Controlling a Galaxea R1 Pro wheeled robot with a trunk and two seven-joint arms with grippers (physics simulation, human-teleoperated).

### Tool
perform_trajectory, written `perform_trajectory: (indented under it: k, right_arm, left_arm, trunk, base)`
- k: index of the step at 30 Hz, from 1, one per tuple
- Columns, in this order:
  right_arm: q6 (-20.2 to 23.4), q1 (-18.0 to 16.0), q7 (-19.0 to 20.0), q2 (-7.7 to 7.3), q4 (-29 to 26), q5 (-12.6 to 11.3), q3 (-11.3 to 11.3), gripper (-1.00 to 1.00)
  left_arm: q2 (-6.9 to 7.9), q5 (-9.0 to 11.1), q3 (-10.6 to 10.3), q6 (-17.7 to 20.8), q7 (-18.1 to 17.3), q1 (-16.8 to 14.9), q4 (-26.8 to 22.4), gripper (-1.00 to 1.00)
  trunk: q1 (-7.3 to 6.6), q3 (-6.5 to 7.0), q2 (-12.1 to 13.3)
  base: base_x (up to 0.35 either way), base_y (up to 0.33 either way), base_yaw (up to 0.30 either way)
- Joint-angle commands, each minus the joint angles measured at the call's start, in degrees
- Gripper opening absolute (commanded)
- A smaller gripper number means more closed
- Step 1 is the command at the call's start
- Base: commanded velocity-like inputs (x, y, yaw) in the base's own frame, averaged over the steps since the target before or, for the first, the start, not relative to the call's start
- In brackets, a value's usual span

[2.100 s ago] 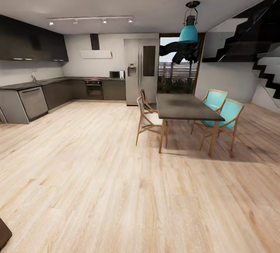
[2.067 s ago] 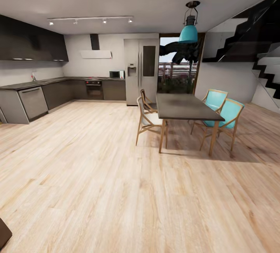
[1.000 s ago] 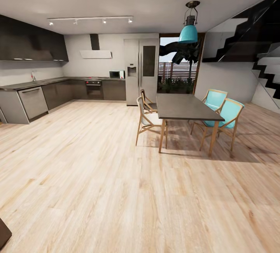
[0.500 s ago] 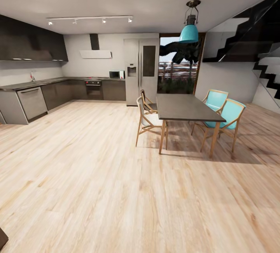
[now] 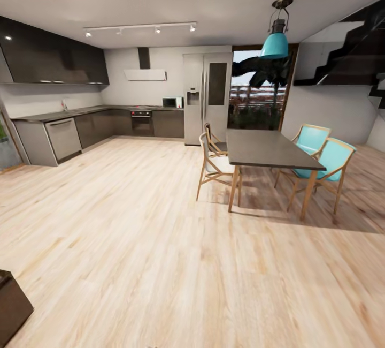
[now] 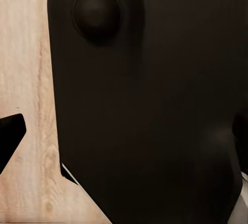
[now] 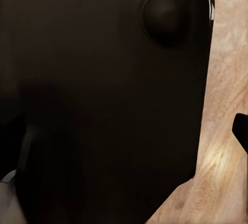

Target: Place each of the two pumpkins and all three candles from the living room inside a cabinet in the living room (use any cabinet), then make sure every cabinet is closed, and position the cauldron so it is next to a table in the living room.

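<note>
Head view: open-plan room with a pale plank floor (image 5: 133, 241). A dark-topped dining table (image 5: 270, 150) on wooden legs stands right of centre, with two wooden chairs (image 5: 214, 168) at its left side and two turquoise chairs (image 5: 326, 160) at its right. A turquoise pendant lamp (image 5: 275, 43) hangs above it. Along the far and left walls runs a dark kitchen counter (image 5: 80, 115) with a dishwasher (image 5: 63, 138), oven (image 5: 141, 122) and microwave (image 5: 172, 102); a steel refrigerator (image 5: 207, 97) stands beside a glazed door. A black staircase (image 5: 347, 48) rises at right. A dark brown corner of some object (image 5: 10, 305) sits at the lower left edge; identity unclear. Pumpkins, candles, cabinet: location cannot be told from these views. Both wrist views show a dark rounded robot body (image 6: 155, 105) close up over wood floor; pincer opening on either arm cannot be told.
</note>
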Motion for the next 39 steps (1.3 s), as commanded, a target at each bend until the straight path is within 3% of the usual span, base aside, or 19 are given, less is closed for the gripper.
perform_trajectory:
  k: [1, 10, 14, 17, 21, 23, 27, 33, 37, 39]
  right_arm:
    - [0.02, 0.0, 0.0, 0.06, 0.0, 0.0, 0.01, 1.0]
    - [0.71, 0.0, -0.1, 0.55, -0.04, 0.73, 0.25, 1.0]
    - [0.72, -0.18, -2.35, 2.57, -0.21, 0.14, -0.07, 1.0]
    - [0.7, -1.34, -8.79, 4.29, -4.71, -0.35, -0.32, 1.0]
    - [0.75, -1.83, -15.6, 6.03, -13.74, -1.28, -0.46, 1.0]
    - [0.94, -2.02, -18.79, 6.72, -16.58, -1.41, -0.44, 1.0]
    - [4.24, -3.75, -22.2, 6.83, -19.89, -1.47, -0.41, 1.0]
    - [14.3, -11.88, -22.88, 6.47, -23.86, -1.52, -0.4, 1.0]
    - [15.91, -14.79, -22.73, 7.01, -24.44, -1.5, -0.24, 1.0]
    - [16.04, -15.31, -22.7, 7.16, -24.55, -1.44, 0.07, 1.0]
  left_arm:
    - [-0.02, -0.01, -0.01, 0.0, 0.0, 0.0, 0.0, 1.0]
    - [-0.11, 0.06, 0.04, 0.02, 0.0, 0.0, 0.0, 1.0]
    - [0.09, 0.1, 0.0, 0.47, -0.1, 0.0, -1.54, 1.0]
    - [0.25, 0.08, 0.02, 3.2, -0.22, 0.0, -8.99, 1.0]
    - [0.91, 0.07, 0.42, 14.77, -0.14, 0.0, -22.23, 1.0]
    - [1.23, 0.07, 1.37, 18.67, -0.08, 0.0, -27.56, 1.0]
    - [1.4, 0.07, 2.55, 21.22, 0.33, -0.53, -32.73, 1.0]
    - [1.34, -0.08, 2.87, 21.51, 1.13, -4.28, -34.47, 1.0]
    - [1.42, -0.03, 2.93, 18.9, 1.14, -5.41, -34.35, 1.0]
    - [1.49, 0.06, 2.93, 15.19, 0.79, -5.6, -34.03, 1.0]
  trunk:
    - [0.0, 0.0, 0.0]
    - [0.0, -0.17, 0.0]
    - [0.0, -0.37, 0.0]
    - [0.0, -0.55, 0.0]
    - [0.0, -0.82, 0.0]
    - [0.0, -0.96, 0.0]
    - [0.0, -1.25, 0.0]
    - [0.0, -1.74, 0.0]
    - [0.0, -2.07, 0.0]
    - [0.0, -2.23, 0.0]
  base:
    - [-0.161, 0.0, 0.281]
    - [-0.07, 0.0, 0.283]
    - [-0.003, 0.0, 0.256]
    - [-0.001, 0.0, 0.238]
    - [0.0, 0.0, 0.224]
    - [0.0, 0.0, 0.213]
    - [0.0, 0.0, 0.192]
    - [0.0, 0.0, 0.166]
    - [0.0, 0.0, 0.166]
    - [0.0, 0.0, 0.173]
